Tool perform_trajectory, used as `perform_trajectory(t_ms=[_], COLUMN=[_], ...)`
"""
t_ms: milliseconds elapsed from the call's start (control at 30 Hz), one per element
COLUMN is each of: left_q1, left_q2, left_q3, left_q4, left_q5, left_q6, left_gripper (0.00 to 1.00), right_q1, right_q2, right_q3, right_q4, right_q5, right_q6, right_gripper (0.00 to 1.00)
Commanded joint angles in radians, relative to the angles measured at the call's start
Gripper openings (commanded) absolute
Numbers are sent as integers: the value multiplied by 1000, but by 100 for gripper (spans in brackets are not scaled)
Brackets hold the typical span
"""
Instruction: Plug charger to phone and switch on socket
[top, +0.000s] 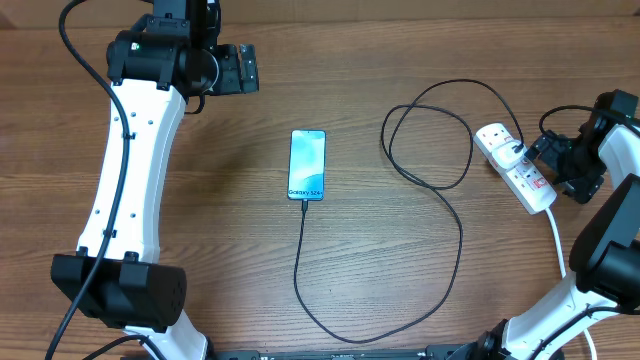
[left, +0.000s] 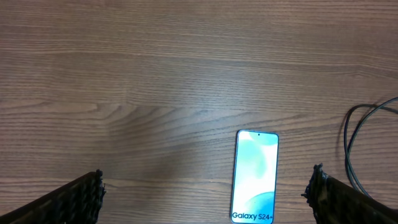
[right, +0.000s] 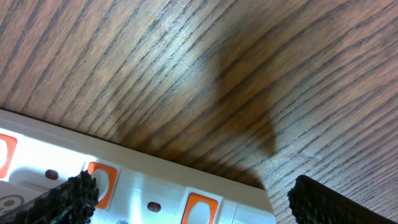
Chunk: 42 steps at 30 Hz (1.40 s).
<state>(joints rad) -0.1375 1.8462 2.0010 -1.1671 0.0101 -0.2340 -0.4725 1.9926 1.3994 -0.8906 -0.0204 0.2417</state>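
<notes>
The phone (top: 307, 164) lies screen up mid-table, its "Galaxy S24+" end toward the front; it also shows in the left wrist view (left: 255, 175). The black charger cable (top: 440, 200) runs from the phone's near end, loops across the table and reaches the plug in the white socket strip (top: 515, 165) at the right. My left gripper (top: 240, 68) is open, raised at the back left, away from the phone. My right gripper (top: 545, 150) is open, right at the strip; its wrist view shows the strip (right: 155, 193) with orange-red switches (right: 200, 208) between the fingers.
The strip's thick white cord (top: 556, 235) runs toward the front right beside the right arm. The cable's loops (left: 357, 140) lie between phone and strip. The table is bare wood elsewhere.
</notes>
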Motion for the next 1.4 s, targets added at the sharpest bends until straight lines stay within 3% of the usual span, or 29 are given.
perform_trajectory(t_ms=[0, 1367], left_q1=[0, 0], left_q2=[3, 3], left_q3=[-3, -3], left_q4=[0, 0], left_q5=[-14, -14], left_q6=[-9, -9], left_gripper=[100, 100], right_q1=[-1, 0], right_q2=[18, 18], right_q3=[-19, -19], right_q4=[-16, -35], right_q5=[-27, -53], right_q6=[-11, -34], right_gripper=[100, 100])
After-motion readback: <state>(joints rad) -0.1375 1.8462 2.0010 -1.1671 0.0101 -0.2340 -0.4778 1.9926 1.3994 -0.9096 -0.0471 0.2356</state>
